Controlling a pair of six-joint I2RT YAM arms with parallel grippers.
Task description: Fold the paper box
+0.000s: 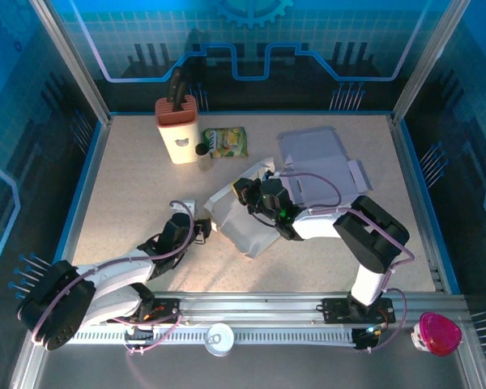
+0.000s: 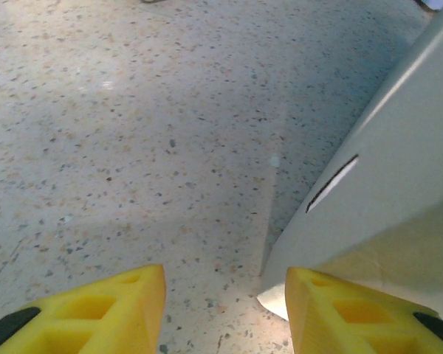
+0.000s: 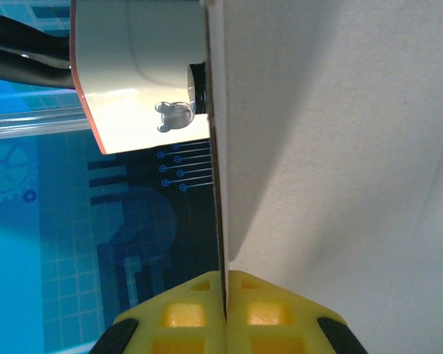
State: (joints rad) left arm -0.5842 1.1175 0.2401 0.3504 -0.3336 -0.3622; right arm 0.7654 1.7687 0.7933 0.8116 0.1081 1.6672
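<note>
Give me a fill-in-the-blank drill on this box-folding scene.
1. The right gripper is shut on a panel of the half-folded ____ paper box.
2. The left gripper is ____, speckled table showing between its yellow fingers.
3. Beside the cream knife block lies a ____ snack packet.
Missing words: white; open; green.

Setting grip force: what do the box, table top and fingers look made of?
Box: thin matte white card, its edge sheet-thin in the right gripper. Table top: speckled stone-look, faint sheen, maybe laminate. Fingers: likely yellow plastic, hollow cells, black pads.
</note>
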